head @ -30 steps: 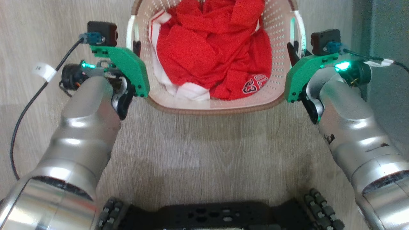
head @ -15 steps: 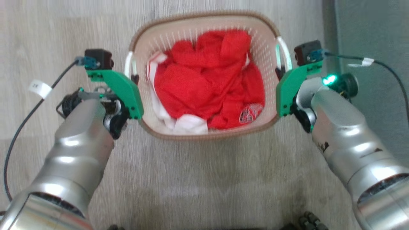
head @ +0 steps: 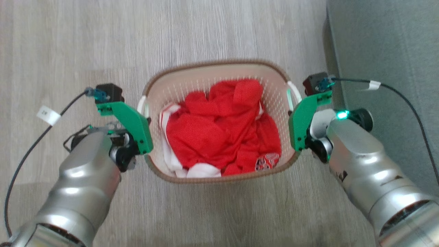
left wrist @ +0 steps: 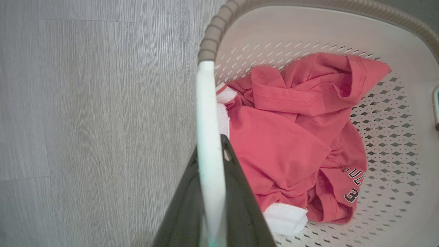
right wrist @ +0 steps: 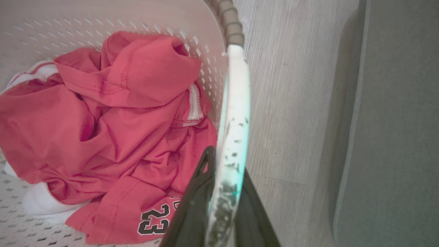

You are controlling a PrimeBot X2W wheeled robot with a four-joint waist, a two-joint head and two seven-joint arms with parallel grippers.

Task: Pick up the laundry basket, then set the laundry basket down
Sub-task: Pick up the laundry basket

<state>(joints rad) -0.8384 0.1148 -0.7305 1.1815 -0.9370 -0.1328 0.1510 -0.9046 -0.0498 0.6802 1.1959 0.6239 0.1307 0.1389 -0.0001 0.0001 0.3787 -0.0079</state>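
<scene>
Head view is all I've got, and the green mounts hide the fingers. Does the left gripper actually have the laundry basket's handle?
Observer: Yes. In the left wrist view, the left gripper is shut on the white left handle of the laundry basket, with the handle clamped between its jaws.
Operator: And the right side?
Observer: Same there. The right gripper is shut on the right handle, which is flecked with dark scuffs.
Operator: Can you read the number on the shirt?
Observer: The right wrist view shows 23 on the red jersey.
</scene>
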